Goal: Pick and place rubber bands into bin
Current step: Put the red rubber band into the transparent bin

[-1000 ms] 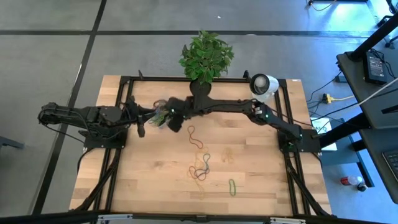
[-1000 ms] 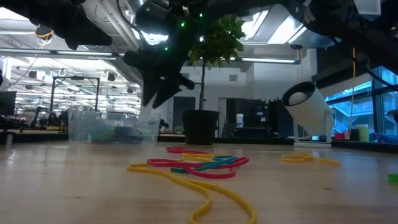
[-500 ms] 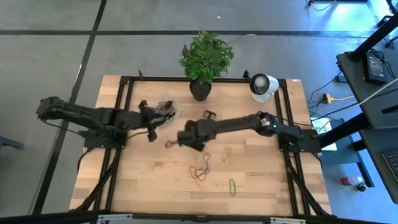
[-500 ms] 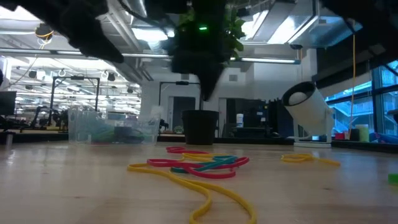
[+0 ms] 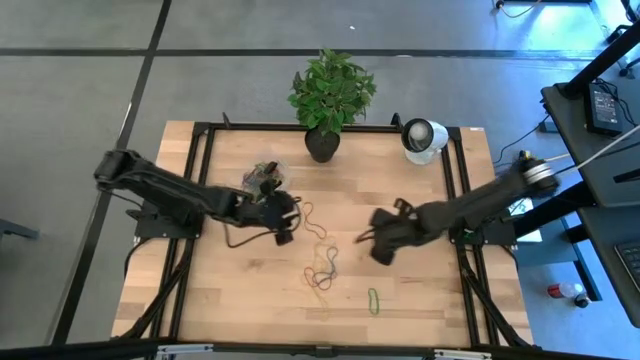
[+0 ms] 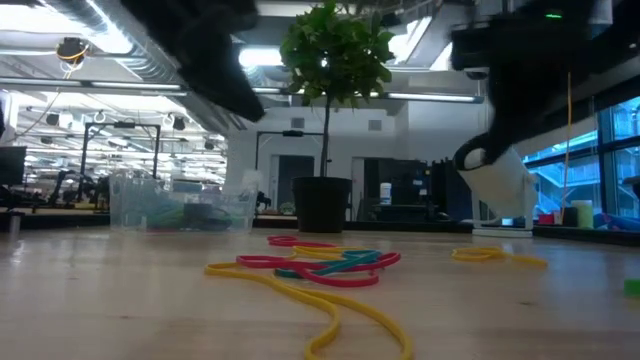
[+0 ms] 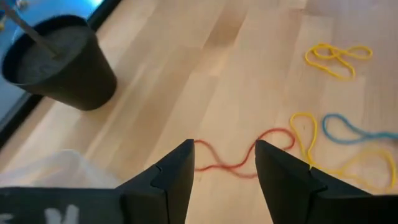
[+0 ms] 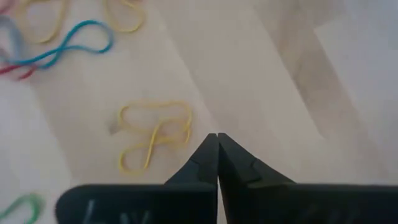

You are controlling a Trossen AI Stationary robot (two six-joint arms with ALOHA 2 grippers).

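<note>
Two dark, slender jointed arms with black cabling. Black wedge-shaped fingers on the left gripper [image 7: 224,171] and right gripper [image 8: 217,158]; faint white lettering on both wrist housings.

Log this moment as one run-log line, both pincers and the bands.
left pincer: open, over red rubber band | right pincer: shut, empty, beside yellow rubber band | bin: bands inside

No readable text, labels, brands or numbers anywhere. Faint whitish marks on the left gripper [image 7: 224,165] body and the right gripper [image 8: 217,155] body in the wrist views, too blurred to read.
</note>
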